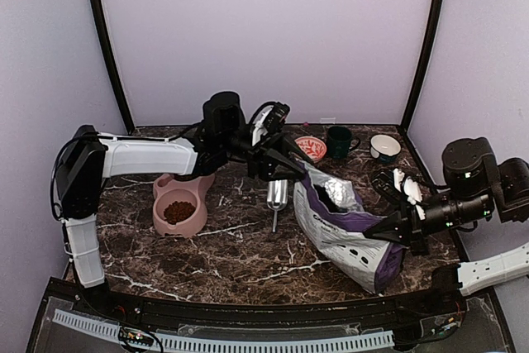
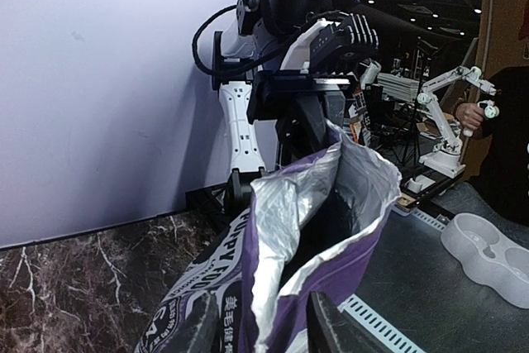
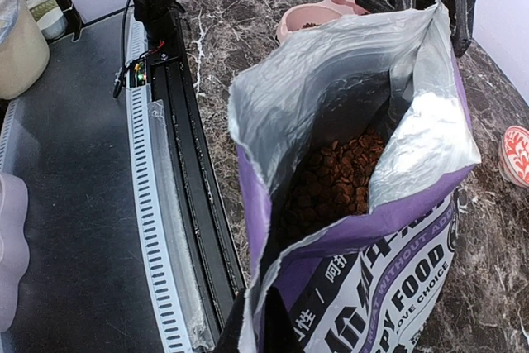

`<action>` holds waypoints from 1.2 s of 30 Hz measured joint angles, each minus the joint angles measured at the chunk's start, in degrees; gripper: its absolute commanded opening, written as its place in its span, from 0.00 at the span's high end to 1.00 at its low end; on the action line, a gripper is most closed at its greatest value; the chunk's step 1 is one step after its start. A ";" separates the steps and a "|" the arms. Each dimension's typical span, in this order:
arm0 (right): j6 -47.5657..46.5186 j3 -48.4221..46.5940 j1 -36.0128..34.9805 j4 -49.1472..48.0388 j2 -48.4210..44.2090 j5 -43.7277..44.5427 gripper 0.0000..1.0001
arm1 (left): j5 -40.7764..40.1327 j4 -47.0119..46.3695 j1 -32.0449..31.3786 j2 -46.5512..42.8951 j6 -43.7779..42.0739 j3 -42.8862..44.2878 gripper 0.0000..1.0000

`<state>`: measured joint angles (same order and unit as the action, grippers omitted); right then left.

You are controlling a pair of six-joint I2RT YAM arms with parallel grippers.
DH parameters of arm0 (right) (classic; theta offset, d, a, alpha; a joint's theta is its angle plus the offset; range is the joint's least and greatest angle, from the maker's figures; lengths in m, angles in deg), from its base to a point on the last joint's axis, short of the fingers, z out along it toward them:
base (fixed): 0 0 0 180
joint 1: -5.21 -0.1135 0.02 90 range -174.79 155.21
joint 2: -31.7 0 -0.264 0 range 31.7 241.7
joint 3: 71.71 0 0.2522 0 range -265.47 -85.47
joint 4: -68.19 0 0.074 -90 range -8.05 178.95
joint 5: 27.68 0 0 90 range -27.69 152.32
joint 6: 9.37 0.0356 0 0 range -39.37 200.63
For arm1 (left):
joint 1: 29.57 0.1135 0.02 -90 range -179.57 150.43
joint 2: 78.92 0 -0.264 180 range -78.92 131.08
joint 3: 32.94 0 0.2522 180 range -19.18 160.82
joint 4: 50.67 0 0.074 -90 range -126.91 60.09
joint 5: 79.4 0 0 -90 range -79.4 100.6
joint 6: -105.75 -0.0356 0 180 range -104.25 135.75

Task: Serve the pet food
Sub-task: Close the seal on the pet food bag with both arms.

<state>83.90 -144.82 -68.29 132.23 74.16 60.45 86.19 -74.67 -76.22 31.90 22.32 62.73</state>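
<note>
On bag point(image 3: 397, 287): "PPY FOOD", "LOVE CHOICE", "WITHOUT ADD"; other print unreadable.

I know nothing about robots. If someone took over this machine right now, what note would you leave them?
Left end effector: jaws apart around one rim of the purple-and-white foil bag, not visibly clamped.
Right end effector: shut on the opposite rim.
Things: reddish-brown kibble pellets sit inside the bag; a portion lies in one compartment of the pink double bowl. The silver metal scoop lies on the table between them, unheld.
Done: bag open, some kibble served.
Left: probably more kibble for the bowl.
</note>
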 measured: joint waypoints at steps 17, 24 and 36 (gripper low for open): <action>0.26 0.02 0.00 0.66 -1.99 3.87 1.00 | -1.70 3.91 -0.35 1.22 -2.12 0.81 1.00; 2.23 0.02 -0.31 -0.13 -2.75 15.15 1.00 | -15.06 13.75 -0.11 -4.83 -6.95 -1.60 1.00; 11.52 4.31 -1.42 -7.87 -2.23 34.40 1.00 | -36.50 26.12 -1.88 -25.90 -10.47 -14.86 1.00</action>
<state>95.42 -140.51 -69.71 124.36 71.93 94.85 49.69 -48.55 -78.10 6.00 11.85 47.87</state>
